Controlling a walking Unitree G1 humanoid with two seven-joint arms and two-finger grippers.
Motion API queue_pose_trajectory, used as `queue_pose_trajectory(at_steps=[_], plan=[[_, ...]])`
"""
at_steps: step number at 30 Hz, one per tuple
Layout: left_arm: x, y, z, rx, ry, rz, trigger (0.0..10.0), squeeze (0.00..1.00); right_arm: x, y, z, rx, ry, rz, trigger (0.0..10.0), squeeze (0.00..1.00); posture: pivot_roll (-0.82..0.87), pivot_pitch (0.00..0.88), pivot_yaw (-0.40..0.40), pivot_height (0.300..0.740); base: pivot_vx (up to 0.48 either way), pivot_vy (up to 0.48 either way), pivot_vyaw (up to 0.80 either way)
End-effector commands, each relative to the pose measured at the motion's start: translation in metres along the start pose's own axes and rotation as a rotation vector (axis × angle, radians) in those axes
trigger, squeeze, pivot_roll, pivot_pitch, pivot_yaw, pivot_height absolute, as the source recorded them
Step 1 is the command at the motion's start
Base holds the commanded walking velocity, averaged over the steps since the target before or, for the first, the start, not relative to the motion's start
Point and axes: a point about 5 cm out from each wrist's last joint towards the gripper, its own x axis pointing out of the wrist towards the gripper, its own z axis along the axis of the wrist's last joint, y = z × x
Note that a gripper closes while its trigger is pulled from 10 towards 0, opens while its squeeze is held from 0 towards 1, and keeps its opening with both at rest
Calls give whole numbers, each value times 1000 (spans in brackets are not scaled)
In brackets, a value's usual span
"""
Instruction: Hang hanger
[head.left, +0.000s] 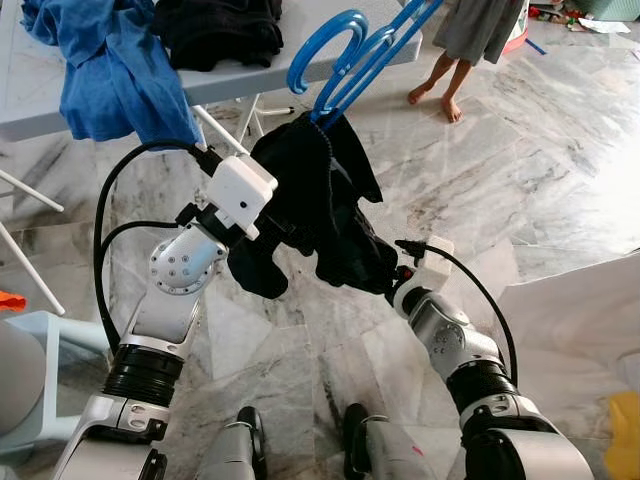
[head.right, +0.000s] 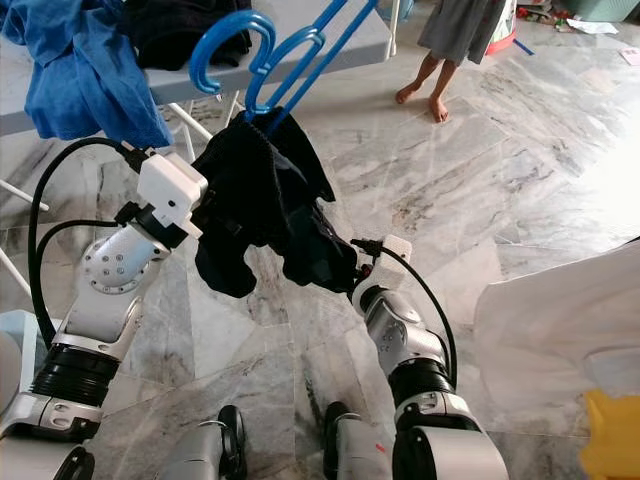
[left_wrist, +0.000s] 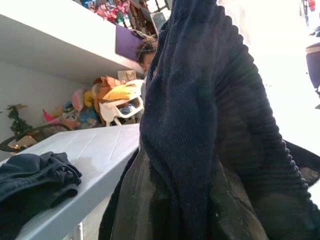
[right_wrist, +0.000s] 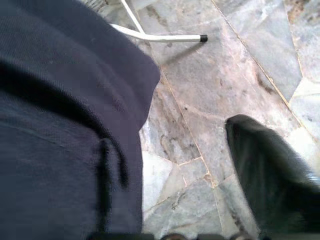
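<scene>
Your left gripper (head.left: 262, 238) is raised at chest height and buried in the dark garment (head.left: 320, 205); the cloth hides its fingers, so you cannot tell whether they are closed on anything. Your right gripper (head.left: 392, 272) comes in from the other side at the garment's lower edge, and its fingers are hidden as well. The blue hanger (head.left: 350, 55) rises out of the top of the garment, above and between both grippers, its hook curling up in front of the edge of the grey table (head.left: 230, 85). On that table lie a blue cloth (head.left: 110, 70), draped over the edge, and a folded black garment (head.left: 215, 30). Beyond the table, a person's bare feet (head.left: 435, 95) stand on the marble floor (head.left: 500, 170).
</scene>
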Motion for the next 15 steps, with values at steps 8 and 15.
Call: queue_pose_trajectory(at_steps=[8,15], plan=[[0,6,18,7,-85,42,0,0,0,-15,13,82,-21,-90,0,0,-66,281,-68,740,0,0,0],[-7,-1,9,-2,-49,2,0,0,0,-21,56,136,-114,-102,0,0,-76,278,-71,740,0,0,0]])
